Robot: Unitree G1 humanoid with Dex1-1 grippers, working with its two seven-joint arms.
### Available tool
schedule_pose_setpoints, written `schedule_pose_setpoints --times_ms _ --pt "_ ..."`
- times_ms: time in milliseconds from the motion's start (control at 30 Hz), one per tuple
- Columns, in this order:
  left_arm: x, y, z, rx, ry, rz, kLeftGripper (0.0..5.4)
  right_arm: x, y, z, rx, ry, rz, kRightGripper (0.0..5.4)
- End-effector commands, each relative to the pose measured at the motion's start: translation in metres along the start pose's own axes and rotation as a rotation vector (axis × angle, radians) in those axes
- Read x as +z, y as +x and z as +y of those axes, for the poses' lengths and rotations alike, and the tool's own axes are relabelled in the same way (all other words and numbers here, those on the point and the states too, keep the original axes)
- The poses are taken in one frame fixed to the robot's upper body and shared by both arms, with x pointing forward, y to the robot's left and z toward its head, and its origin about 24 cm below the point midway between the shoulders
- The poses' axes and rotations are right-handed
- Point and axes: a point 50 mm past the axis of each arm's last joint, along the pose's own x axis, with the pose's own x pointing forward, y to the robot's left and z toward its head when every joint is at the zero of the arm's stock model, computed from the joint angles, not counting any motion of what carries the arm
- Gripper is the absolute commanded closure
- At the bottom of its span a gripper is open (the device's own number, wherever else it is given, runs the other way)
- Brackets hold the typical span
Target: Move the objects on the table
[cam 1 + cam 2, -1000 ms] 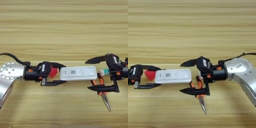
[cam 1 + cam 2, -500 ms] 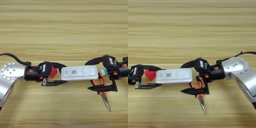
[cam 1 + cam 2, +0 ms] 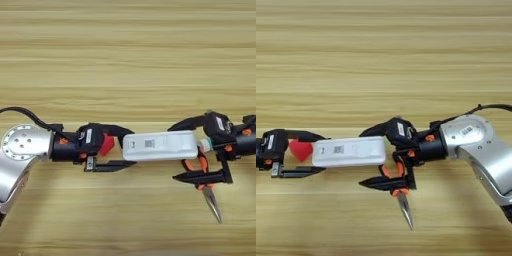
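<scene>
Held up above the middle of the wooden surface [image 3: 128,60], the long white rectangular device [image 3: 160,145] is sitting between both arms. The left end effector [image 3: 117,150] is resting with fingers spread around the small red heart [image 3: 106,145], unchanged from before. The right end effector [image 3: 372,158] is reaching with fingers open over the orange-black-handled pliers [image 3: 398,187], having edged slightly lower than a second ago.

Far table [image 3: 128,50] half open; white device [image 3: 159,145], pliers [image 3: 398,192] block between claws.
</scene>
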Motion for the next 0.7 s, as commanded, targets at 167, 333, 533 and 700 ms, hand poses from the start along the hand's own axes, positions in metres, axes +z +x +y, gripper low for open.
schedule_pose_setpoints --times_ms 167,333,533,700 --pt "0.0009 0.0017 0.0008 0.003 0.009 0.006 2.54 0.0047 0.0008 0.0023 0.021 -0.027 -0.013 1.40" --pt "0.0008 0.0018 0.0013 0.006 0.009 0.007 2.54 0.0053 0.0007 0.0026 0.020 -0.031 -0.016 1.96" --pt "0.0011 0.0019 0.0012 0.003 0.009 0.006 2.56 0.0062 0.0007 0.0028 0.017 -0.034 -0.019 2.40" --pt "0.0011 0.0016 0.0019 0.005 0.010 0.006 2.56 0.0080 0.0009 0.0025 0.017 -0.025 -0.039 2.47"
